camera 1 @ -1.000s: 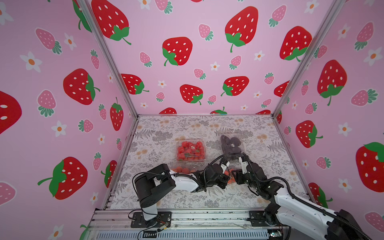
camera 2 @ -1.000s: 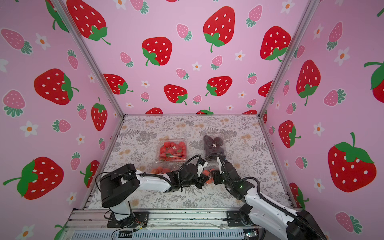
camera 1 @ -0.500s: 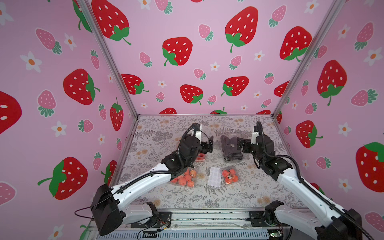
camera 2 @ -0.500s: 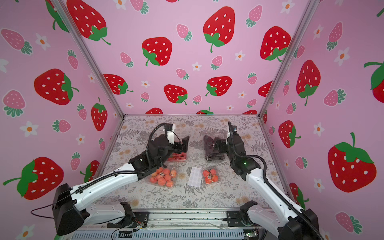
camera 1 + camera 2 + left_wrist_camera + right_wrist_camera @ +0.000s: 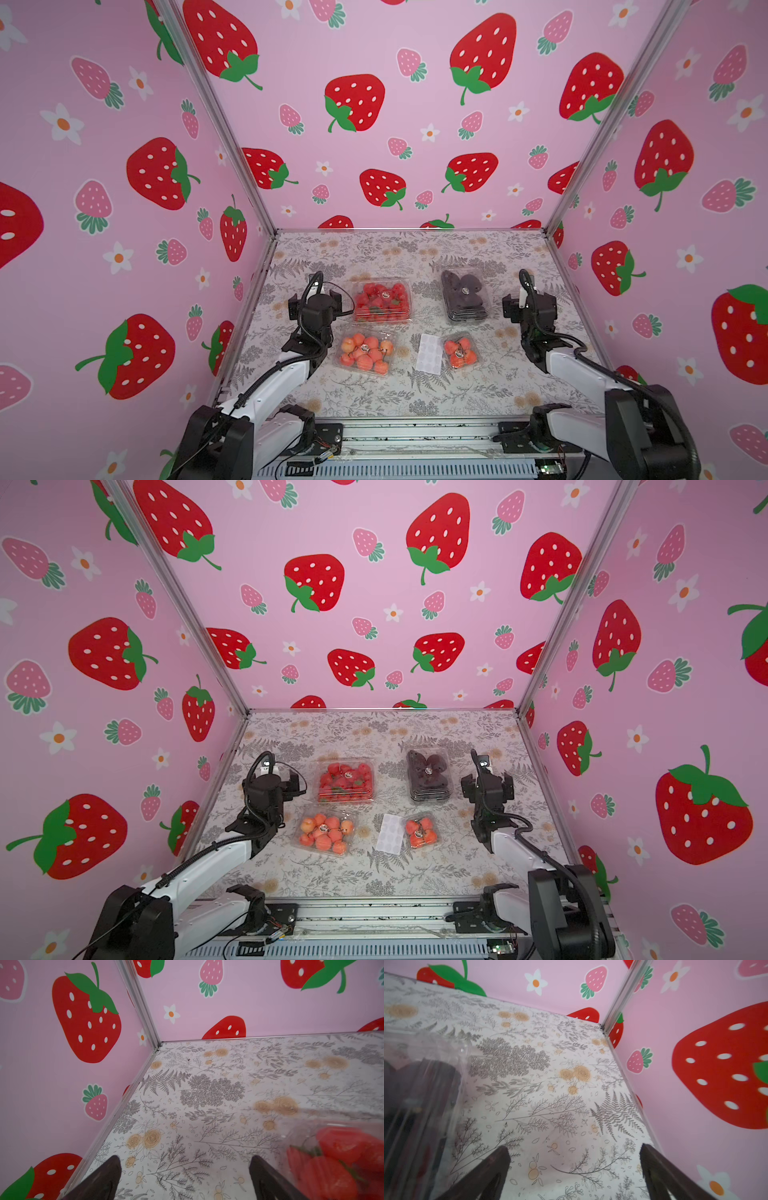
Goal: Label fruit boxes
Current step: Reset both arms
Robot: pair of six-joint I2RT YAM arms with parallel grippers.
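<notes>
Gaping empty, the left gripper (image 5: 185, 1159) is beside the strawberry box (image 5: 382, 301), the right gripper (image 5: 575, 1148) beside the dark-fruit box (image 5: 464, 299)

Arms pulled outward: left end effector (image 5: 314, 302) beside strawberry box (image 5: 382, 301), right end effector (image 5: 528, 303) beside dark-fruit box (image 5: 464, 301); both opened.

The table (image 5: 374, 399) has a pale surface printed with grey ferns and tan roses. Reckoned from its middle in a top view, four clear boxes lie on it. The strawberry box (image 5: 382, 300) is at 10 o'clock, the dark-fruit box (image 5: 464, 296) at 2, the orange-pink box (image 5: 365, 353) at 8 and the small box (image 5: 459, 352) at 4. A white sticker sheet (image 5: 430, 352) lies flat at 5, just beside the small box.
</notes>
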